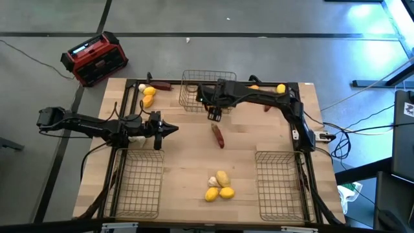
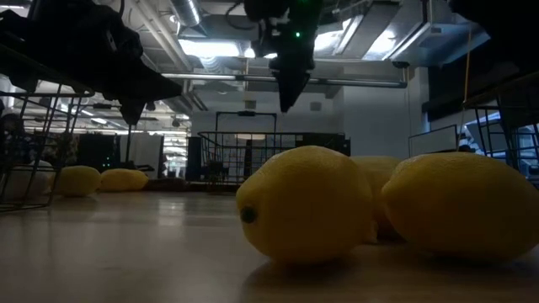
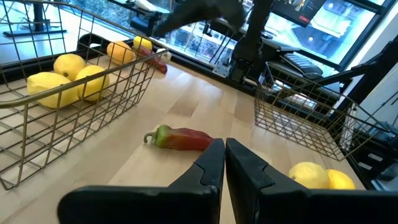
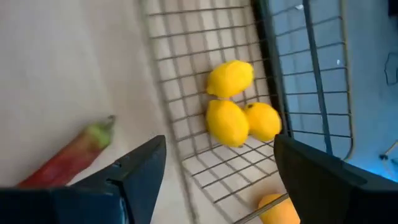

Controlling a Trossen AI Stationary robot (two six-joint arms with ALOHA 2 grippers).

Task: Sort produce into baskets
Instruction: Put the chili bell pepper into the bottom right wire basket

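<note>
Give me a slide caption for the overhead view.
Open right gripper hovers above a red chili mid-table; shut left gripper waits nearby, with lemons between two wire baskets.

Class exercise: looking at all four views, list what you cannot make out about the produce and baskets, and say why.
- High view: contents of the far basket, covered by the right arm.
- Low view: the garlic, hidden behind the lemons.
- Right wrist view: the pepper, cut off by an edge and one finger.

Wooden table (image 1: 187,162) with baskets (image 1: 139,183), lemons (image 1: 220,186), chili (image 1: 218,135)
</note>
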